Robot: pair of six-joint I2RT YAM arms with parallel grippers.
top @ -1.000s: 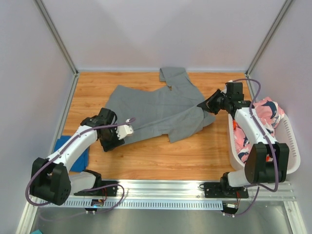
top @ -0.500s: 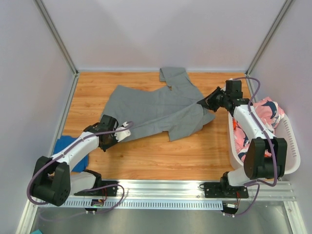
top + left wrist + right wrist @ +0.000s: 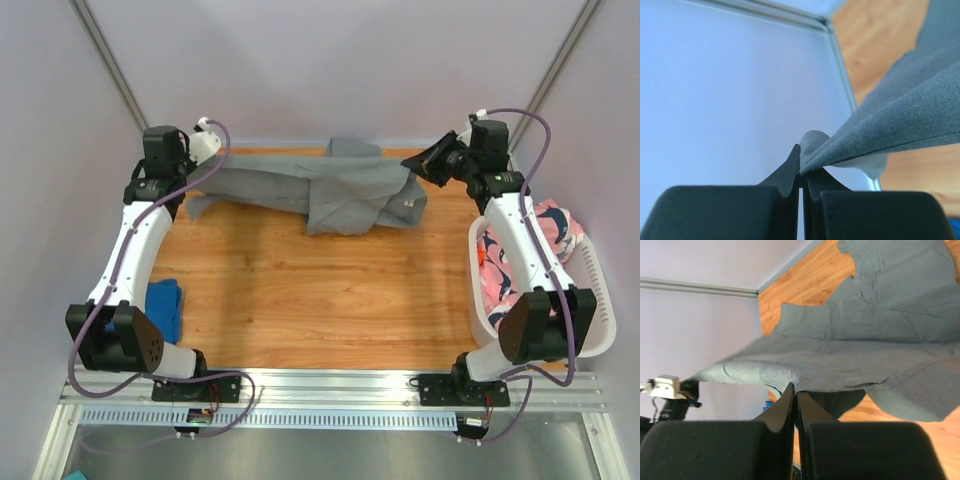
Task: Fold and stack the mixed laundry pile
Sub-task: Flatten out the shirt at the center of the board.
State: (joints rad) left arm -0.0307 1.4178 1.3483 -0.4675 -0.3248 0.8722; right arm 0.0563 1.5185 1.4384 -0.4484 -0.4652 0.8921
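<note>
The wooden table (image 3: 300,300) carries a blue cloth (image 3: 165,306) at eight o'clock and a white basket (image 3: 598,292) at four o'clock. A grey garment (image 3: 345,190) rests partly on it at twelve o'clock.

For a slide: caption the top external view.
Left gripper and right gripper hold the grey garment stretched between them over the wooden table.

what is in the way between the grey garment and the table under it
Nothing visible: the left end effector and the right end effector are both shut on the long grey cloth garment, held above the wooden tabletop.
</note>
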